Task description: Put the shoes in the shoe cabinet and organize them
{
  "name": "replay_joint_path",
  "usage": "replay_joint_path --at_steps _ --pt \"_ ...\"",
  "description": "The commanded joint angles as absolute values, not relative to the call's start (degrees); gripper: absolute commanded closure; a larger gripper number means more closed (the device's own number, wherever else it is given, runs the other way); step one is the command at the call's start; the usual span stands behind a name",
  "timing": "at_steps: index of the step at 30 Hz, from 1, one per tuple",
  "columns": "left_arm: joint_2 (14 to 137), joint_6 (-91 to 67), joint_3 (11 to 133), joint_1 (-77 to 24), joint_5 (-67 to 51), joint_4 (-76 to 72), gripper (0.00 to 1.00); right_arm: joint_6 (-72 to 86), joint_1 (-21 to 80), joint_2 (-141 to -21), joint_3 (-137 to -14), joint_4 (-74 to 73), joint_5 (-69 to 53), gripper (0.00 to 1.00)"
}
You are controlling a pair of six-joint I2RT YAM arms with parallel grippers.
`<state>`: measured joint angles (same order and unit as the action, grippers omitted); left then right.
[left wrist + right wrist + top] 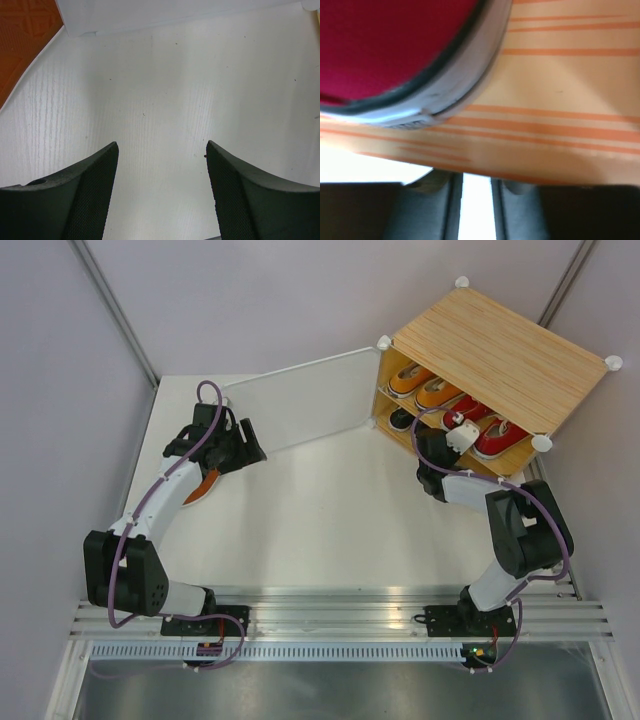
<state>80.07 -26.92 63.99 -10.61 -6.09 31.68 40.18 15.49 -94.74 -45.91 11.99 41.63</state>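
The shoe cabinet (500, 345) stands at the back right with its frosted door (300, 405) swung open to the left. Two orange shoes (425, 385) and two red shoes (485, 425) sit on its upper shelf, and a black shoe (402, 420) sits below. My right gripper (455, 435) is at the cabinet front. In its wrist view the fingers (440, 210) are almost together and empty, their tips under the wood shelf (560, 100), with a red shoe (385, 40) just above. My left gripper (248, 447) is open and empty (162, 145) above the table beside the door.
A shoe lies sole-up under the left arm (205, 485). Its orange-brown outsole shows at the top left of the left wrist view (20, 40). The door's lower edge (175, 12) is just ahead of the left gripper. Grey walls enclose the white table (330, 510).
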Motion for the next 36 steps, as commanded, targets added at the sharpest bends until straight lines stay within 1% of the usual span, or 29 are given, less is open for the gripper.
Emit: replay_joint_path --at_steps 1,2,5,11,16,17,19,26,30,36 --pt "78.22 -26.28 63.81 -10.28 -5.63 31.55 0.25 43.15 10.81 -95.19 -46.76 16.7 38.32 0.67" --pt "78.05 -26.28 63.81 -10.28 -5.54 31.55 0.25 43.5 10.81 -95.01 -46.32 15.83 38.32 0.61" --pt "77.96 -26.28 63.81 -10.28 -5.54 31.64 0.25 43.59 10.9 -93.35 -45.88 14.25 37.18 0.56" --pt "78.05 -26.46 63.9 -10.28 -5.98 31.55 0.25 44.3 11.42 -89.04 -46.49 7.75 34.11 0.48" --pt "77.96 -26.54 63.9 -10.28 -5.89 31.46 0.25 45.17 12.65 -86.14 -46.15 3.0 31.47 0.46" --pt "77.96 -26.46 63.98 -10.28 -5.89 31.55 0.25 44.83 13.35 -85.09 -45.88 2.03 30.86 0.43" --pt "77.96 -26.63 63.9 -10.28 -6.06 31.46 0.25 44.3 13.97 -83.68 -45.53 0.19 29.71 0.4" --pt "77.61 -26.63 63.9 -10.28 -5.98 31.55 0.25 40.09 16.7 -79.46 -44.74 -4.74 23.74 0.38" --pt "77.69 -26.63 63.9 -10.28 -5.8 31.55 0.25 36.39 17.31 -78.93 -45.35 -7.73 16.11 0.38" --pt "78.4 -28.12 63.02 -10.28 -4.84 31.11 0.25 30.42 18.89 -74.63 -43.07 -5.01 7.57 0.38"
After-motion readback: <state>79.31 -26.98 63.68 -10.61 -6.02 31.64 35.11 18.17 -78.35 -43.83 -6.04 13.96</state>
